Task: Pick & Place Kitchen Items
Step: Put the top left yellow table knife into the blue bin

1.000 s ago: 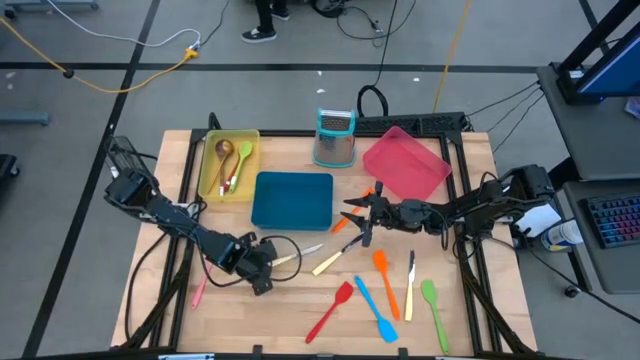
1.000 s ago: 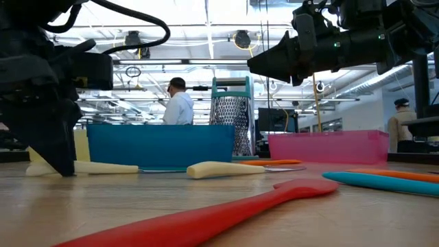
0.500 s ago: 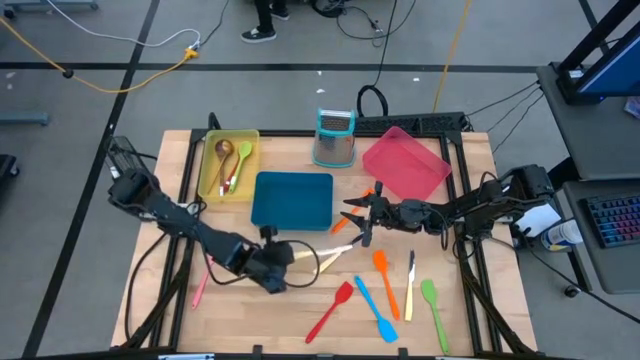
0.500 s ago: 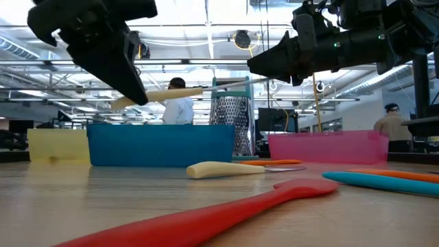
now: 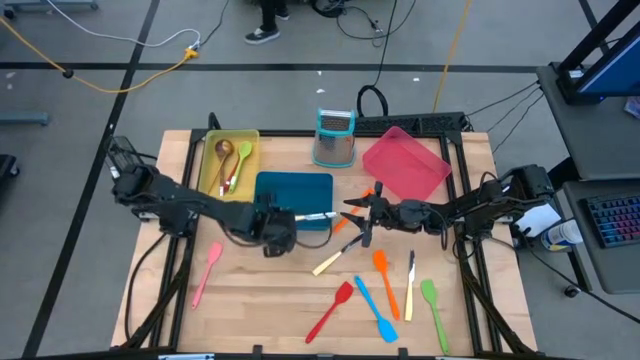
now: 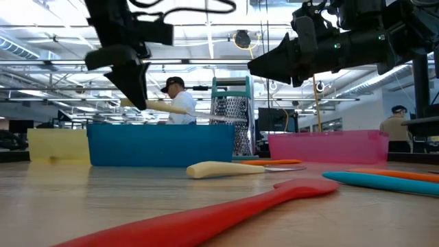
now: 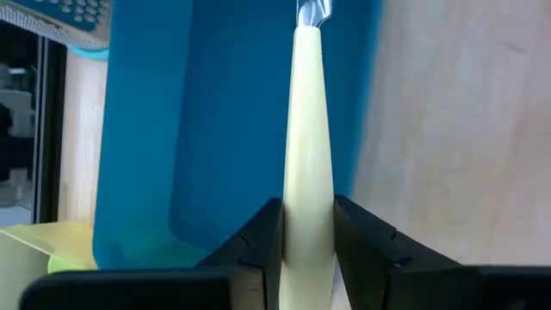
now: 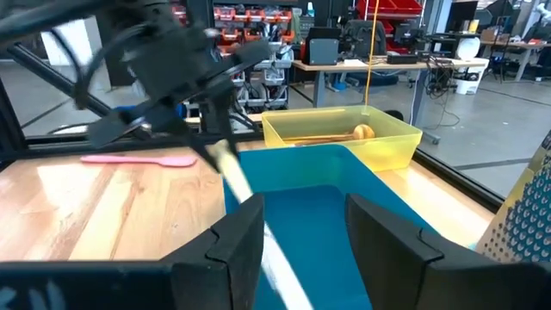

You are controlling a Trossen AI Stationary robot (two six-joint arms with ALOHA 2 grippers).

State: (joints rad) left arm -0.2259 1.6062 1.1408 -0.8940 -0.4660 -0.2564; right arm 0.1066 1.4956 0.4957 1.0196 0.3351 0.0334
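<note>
My left gripper [image 5: 286, 222] is shut on a cream-handled knife [image 5: 310, 216] held above the near edge of the blue tray [image 5: 285, 190]. It also shows in the low view [image 6: 134, 88] with the knife [image 6: 171, 108] above the tray [image 6: 161, 145]. My right gripper [image 5: 352, 220] hovers open and empty just right of the blue tray. On the table near it lie another cream-handled knife [image 5: 330, 262], an orange spatula [image 5: 384, 278], a red spatula [image 5: 330, 310], a blue spatula [image 5: 375, 308], a green one [image 5: 433, 308] and a pink one [image 5: 207, 270]. My left gripper pinches the knife's cream handle [image 7: 308, 202] near its butt end between its two fingers [image 7: 263, 237]. The fingers come slanting down from the table's left. The knife sticks out level toward the right, blade [image 7: 312, 12] over the blue tray, clear of everything.
A yellow tray [image 5: 212, 150] at the far left holds a wooden spoon and a green spoon. A metal grater with a teal top [image 5: 335, 137] and a pink-red tray [image 5: 405, 165] stand at the far side. A third cream-handled knife [image 5: 410, 285] lies among the spatulas.
My left gripper has lifted the cream-handled knife off the table at the near left and carried it up and toward the far right, to the blue tray's near edge. The knife stays about level. The pink spatula now shows where the arm was.
</note>
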